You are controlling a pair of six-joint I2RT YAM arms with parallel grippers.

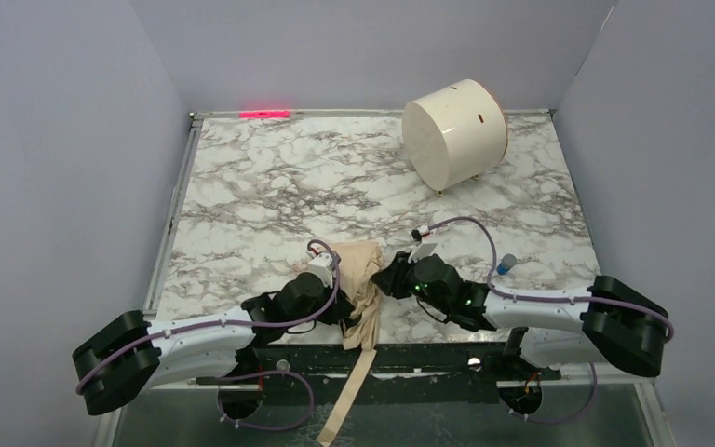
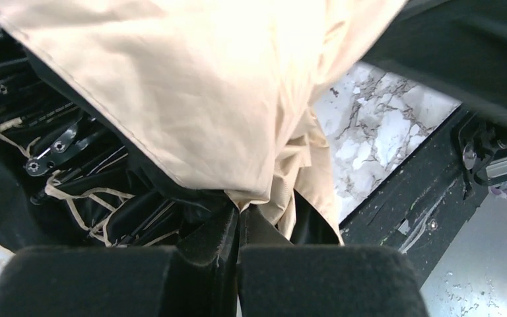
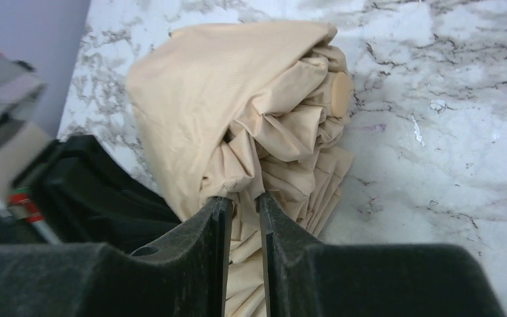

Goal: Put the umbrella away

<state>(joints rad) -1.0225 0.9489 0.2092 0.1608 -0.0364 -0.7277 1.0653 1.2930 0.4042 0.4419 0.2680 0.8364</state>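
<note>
The beige umbrella (image 1: 361,279) lies bunched on the marble table's near edge between both arms. Its tan strap (image 1: 346,396) hangs down over the edge. My left gripper (image 1: 343,300) is at its left side; in the left wrist view the jaws (image 2: 240,214) are shut on a fold of the cream fabric (image 2: 191,92), with black ribs (image 2: 72,152) beside it. My right gripper (image 1: 384,277) is at the umbrella's right side; in the right wrist view its jaws (image 3: 244,201) are part open around folds of the fabric (image 3: 237,92). The peach knob (image 3: 340,92) shows at the far end.
A white cylindrical drum (image 1: 454,132) lies on its side at the back right of the table (image 1: 270,186). A small blue-capped object (image 1: 505,264) lies behind the right arm. Grey walls close in the left, back and right. A black rail (image 1: 428,358) runs along the near edge.
</note>
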